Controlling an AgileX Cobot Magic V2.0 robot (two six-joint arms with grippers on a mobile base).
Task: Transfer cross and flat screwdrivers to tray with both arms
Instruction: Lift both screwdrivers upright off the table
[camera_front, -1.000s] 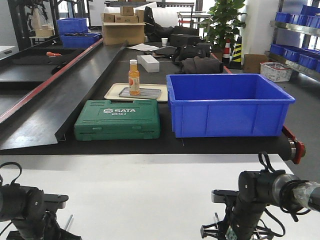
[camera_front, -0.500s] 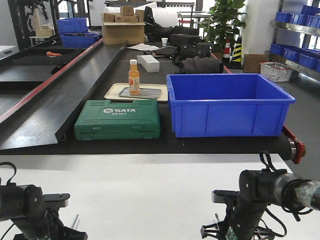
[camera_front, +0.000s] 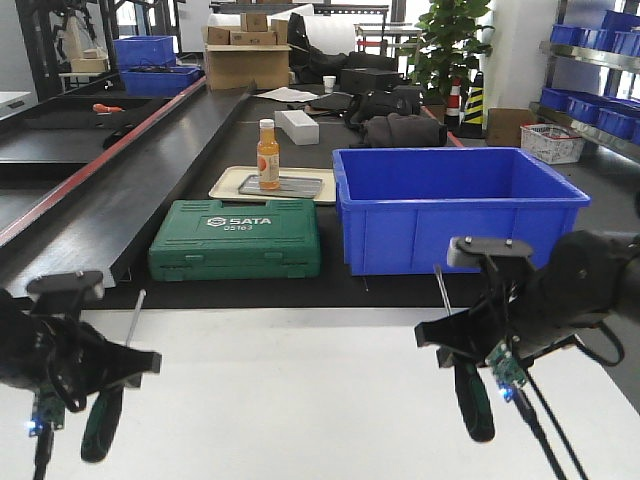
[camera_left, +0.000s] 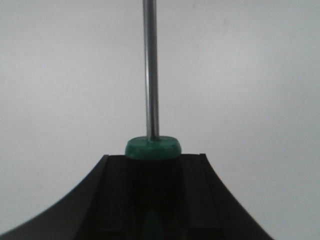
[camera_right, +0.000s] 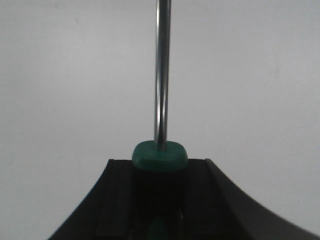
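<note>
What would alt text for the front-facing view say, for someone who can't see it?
Above a white table, the left tool holds the left screwdriver and the right tool holds the right screwdriver, handles hanging down, shafts pointing up. Behind them sit a green case and a blue bin.

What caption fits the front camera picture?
The left gripper and right gripper each hold up a screwdriver over the white table.

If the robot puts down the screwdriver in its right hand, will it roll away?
It might roll: the right screwdriver has a roundish handle and a thin round shaft. It is probably stiff, since the shaft stands straight out of the right gripper. The chunky handle likely makes that end heavier.
</note>
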